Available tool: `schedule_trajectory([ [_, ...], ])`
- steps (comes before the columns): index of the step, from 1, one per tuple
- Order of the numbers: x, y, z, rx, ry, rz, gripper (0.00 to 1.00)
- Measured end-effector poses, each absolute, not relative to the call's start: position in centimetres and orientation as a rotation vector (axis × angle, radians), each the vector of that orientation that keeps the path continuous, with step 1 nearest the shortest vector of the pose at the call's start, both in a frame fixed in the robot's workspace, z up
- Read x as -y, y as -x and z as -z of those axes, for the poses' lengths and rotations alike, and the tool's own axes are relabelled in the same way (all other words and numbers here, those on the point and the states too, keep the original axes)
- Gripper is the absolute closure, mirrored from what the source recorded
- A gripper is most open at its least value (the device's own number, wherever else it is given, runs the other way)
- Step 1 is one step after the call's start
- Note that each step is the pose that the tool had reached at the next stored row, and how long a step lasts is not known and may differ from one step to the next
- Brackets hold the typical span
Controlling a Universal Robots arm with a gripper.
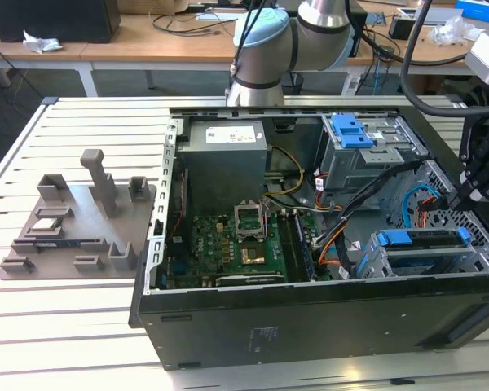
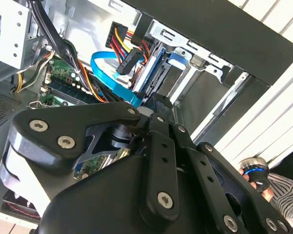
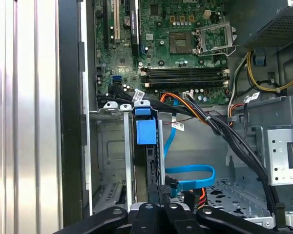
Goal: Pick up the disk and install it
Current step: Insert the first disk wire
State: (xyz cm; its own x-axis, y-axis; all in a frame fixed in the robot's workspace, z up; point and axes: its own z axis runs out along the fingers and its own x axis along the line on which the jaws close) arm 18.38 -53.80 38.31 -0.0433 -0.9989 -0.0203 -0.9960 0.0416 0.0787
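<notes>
I have the gripper hanging at the exterior view's right end of the open computer case, just above the lower drive cage. In both wrist views the claw's black links run forward and meet in a single narrow tip, so I read the jaws as drawn close together with no real gap between them.

The disk sits in that cage. In the first wrist view I see it edge-on, with its blue carrier tab at the far end, level with the cage's front rail. Its near end runs down to the claw's tip.

In the second wrist view the tip lies right at the disk's connector edge, just beside the plug of the looping blue cable. My view there is crowded by the claw's own body. I cannot tell whether the tip pinches the disk's end, presses against it, or stands a hair off it.

The motherboard lies beyond the cage. The case rests on the slatted table.
</notes>
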Motion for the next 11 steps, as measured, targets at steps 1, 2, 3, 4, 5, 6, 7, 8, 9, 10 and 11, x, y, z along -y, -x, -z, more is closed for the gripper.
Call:
schedule_trajectory([
  [1,53.8,-18.4,-38.3,2.238,-2.145,0.11,0.89],
  [2,53.8,-18.5,-38.3,2.238,-2.145,0.11,0.89],
  [3,53.7,-18.6,-38.3,2.238,-2.145,0.11,0.89],
  [4,53.6,-18.9,-38.3,2.238,-2.144,0.109,0.89],
  [5,53.5,-19.1,-38.3,2.237,-2.144,0.109,0.89],
  [6,53.4,-19.3,-38.3,2.237,-2.144,0.109,0.89],
  [7,53.3,-19.5,-38.3,2.237,-2.144,0.109,0.89],
  [8,53.2,-19.7,-38.3,2.237,-2.144,0.109,0.89],
  [9,53.2,-19.7,-38.3,2.237,-2.144,0.109,0.89],
  [10,53.2,-19.8,-38.2,2.237,-2.144,0.109,0.89],
  [11,53.1,-19.8,-38.2,2.237,-2.144,0.109,0.89],
])
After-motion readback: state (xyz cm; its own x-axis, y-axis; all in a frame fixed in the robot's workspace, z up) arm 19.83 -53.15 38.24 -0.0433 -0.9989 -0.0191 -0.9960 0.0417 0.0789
